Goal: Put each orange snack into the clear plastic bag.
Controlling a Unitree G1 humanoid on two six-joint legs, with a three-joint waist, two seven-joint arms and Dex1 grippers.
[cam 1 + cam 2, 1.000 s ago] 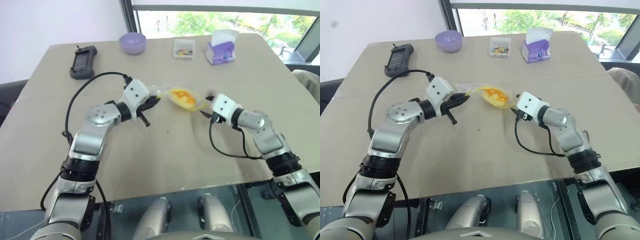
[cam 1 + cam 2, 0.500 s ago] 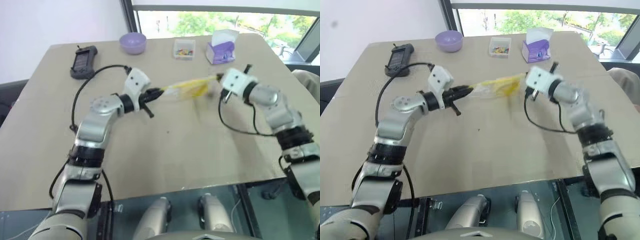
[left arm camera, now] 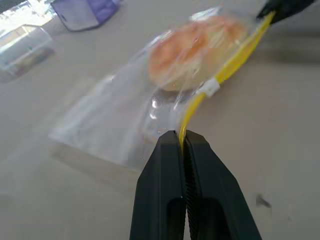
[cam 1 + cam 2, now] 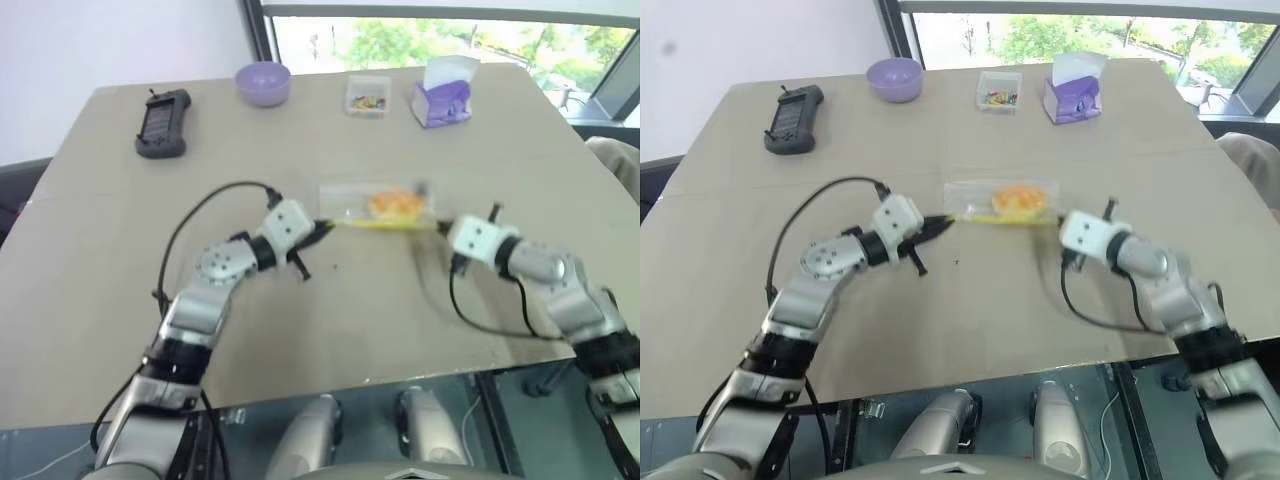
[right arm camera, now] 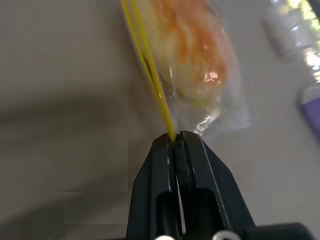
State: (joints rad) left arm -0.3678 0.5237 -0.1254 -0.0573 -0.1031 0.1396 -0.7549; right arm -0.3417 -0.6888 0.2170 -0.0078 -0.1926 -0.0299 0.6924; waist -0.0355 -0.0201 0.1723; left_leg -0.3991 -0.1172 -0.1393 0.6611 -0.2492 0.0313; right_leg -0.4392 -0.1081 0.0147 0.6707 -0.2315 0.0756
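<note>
Left wrist view: clear plastic bag [image 3: 115, 115], seemingly crinkled.

Place: office-like or lab-like room, set up as a test bench.
Surface: large plain beige table [image 4: 100, 250], its top mostly bare.
Walls: plain white wall behind the table's far left corner.
Window: wide window [image 4: 440, 30] with dark frame; green trees in daylight outside.
Table items: purple bowl [image 4: 263, 83], purple tissue box [image 4: 443, 100], small clear box [image 4: 367, 96], black handheld device [image 4: 162, 123].
</note>
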